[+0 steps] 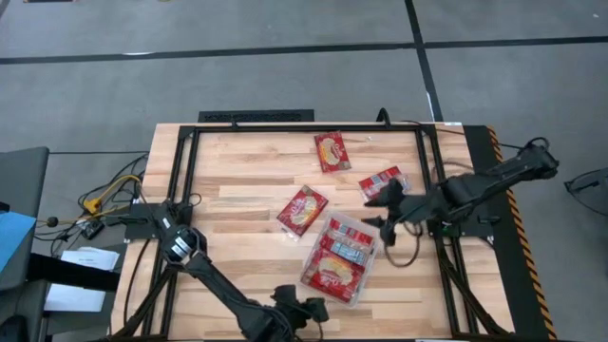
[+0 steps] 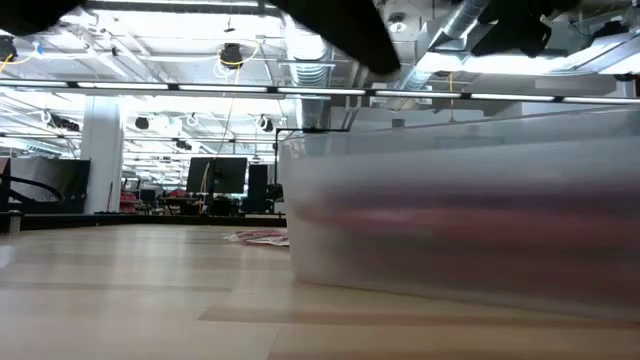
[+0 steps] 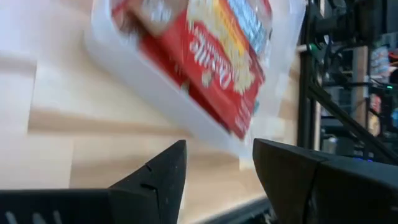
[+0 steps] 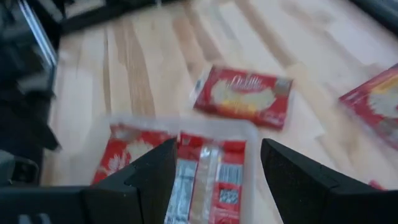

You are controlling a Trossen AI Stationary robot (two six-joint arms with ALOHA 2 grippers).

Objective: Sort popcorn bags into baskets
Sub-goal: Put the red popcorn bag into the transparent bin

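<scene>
tray (image 1: 313,261) long axis diagonal; loose packet (image 1: 302,210) likewise diagonal.

Two dark jointed arms (image 1: 228,294), black wedge-shaped fingers (image 4: 298,180)

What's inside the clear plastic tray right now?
The clear tray holds red popcorn bags, lying flat: at least three show, one with its white-and-blue label side up. Whether more bags lie under them can't be seen, because the top ones cover the tray's floor.
</scene>
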